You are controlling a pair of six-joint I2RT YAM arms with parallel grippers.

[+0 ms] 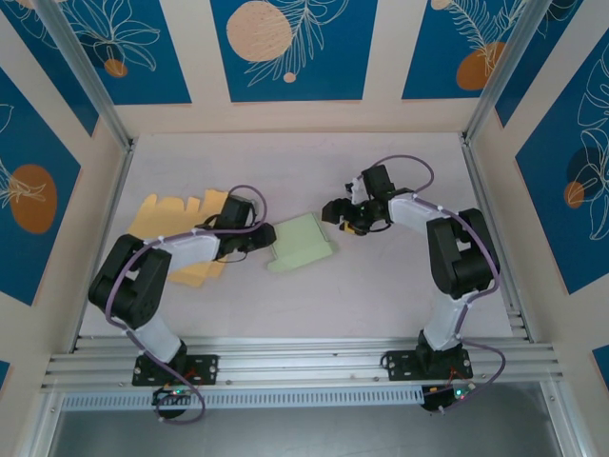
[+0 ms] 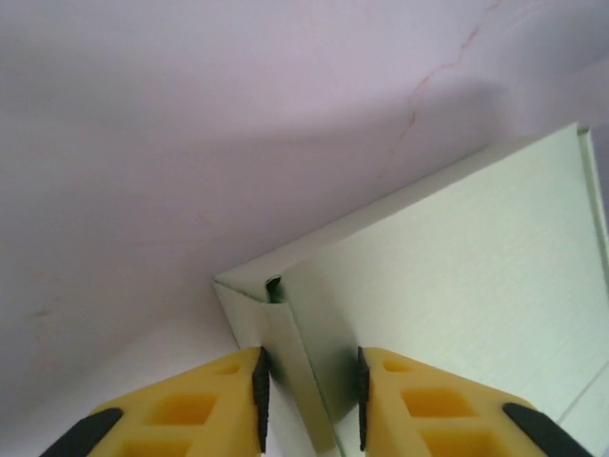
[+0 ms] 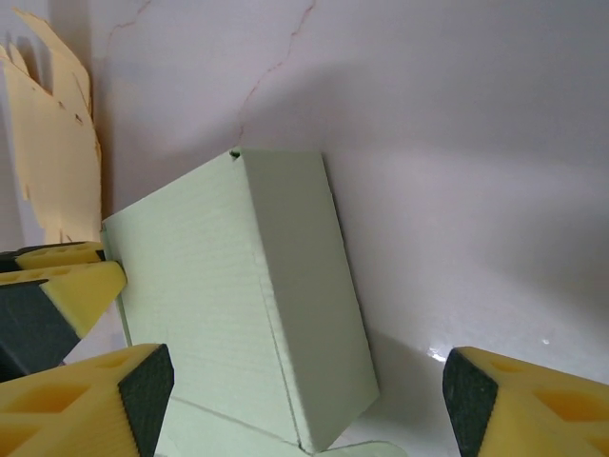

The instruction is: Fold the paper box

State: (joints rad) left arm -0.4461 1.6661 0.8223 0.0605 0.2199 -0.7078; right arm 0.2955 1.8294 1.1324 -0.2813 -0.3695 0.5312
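The light green paper box [image 1: 303, 245] lies on the table between the two arms, its panels folded up into a block. My left gripper [image 1: 264, 238] is at the box's left corner. In the left wrist view the box [image 2: 457, 276] has a folded side flap standing between the pads, and the gripper [image 2: 310, 400] is shut narrowly on it. My right gripper [image 1: 335, 211] hovers just off the box's far right corner. In the right wrist view it [image 3: 304, 409] stands wide open over the box [image 3: 219, 286], touching nothing.
A flat yellow cardboard blank [image 1: 176, 219] lies to the left, partly under the left arm, and its jagged edge [image 3: 52, 162] appears in the right wrist view. Patterned walls and metal posts ring the pale table [image 1: 400, 286].
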